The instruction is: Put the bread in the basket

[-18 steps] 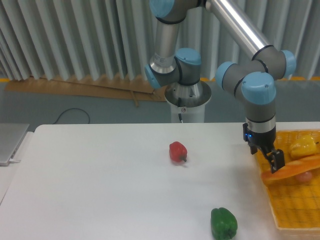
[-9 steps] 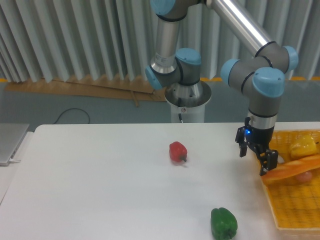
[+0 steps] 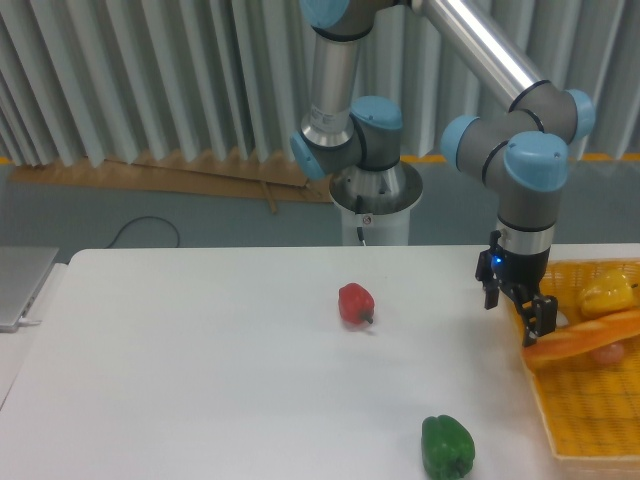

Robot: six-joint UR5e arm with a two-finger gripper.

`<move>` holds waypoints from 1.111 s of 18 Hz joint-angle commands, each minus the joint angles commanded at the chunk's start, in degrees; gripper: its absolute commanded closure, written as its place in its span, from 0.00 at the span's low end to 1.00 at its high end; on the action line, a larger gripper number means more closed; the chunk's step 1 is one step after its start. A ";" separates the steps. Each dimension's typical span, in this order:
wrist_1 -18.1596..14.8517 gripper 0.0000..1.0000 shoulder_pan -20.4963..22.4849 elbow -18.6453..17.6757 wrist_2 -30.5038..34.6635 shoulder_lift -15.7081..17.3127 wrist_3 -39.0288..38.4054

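The bread (image 3: 585, 337), an orange-brown loaf, lies tilted in the yellow-orange mesh basket (image 3: 590, 410) at the table's right edge, its left end resting over the basket's left rim. My gripper (image 3: 515, 309) hangs just left of that end, pointing down. Its fingers are spread and open, with nothing between them. One fingertip (image 3: 536, 322) stands close to the loaf's left end; I cannot tell if it touches.
A yellow pepper (image 3: 608, 293) sits at the back of the basket, and a pinkish item (image 3: 606, 353) lies under the loaf. A red pepper (image 3: 355, 303) is mid-table and a green pepper (image 3: 446, 446) near the front. A grey flat device (image 3: 20, 285) lies at the left edge.
The gripper stayed open and moved slightly to the left. The loaf stays on the basket's left side.
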 joint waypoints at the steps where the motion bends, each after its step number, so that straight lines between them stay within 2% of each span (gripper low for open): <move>1: -0.09 0.00 -0.70 0.00 0.18 0.00 0.09; 4: -0.70 0.00 -1.67 -0.09 0.09 0.44 0.17; 8: -0.79 0.00 -5.01 -0.61 0.44 0.53 -0.61; 15: -0.79 0.00 -6.42 -1.14 0.62 0.18 -0.88; 20: -0.62 0.00 -8.00 -1.14 5.44 -0.52 -0.88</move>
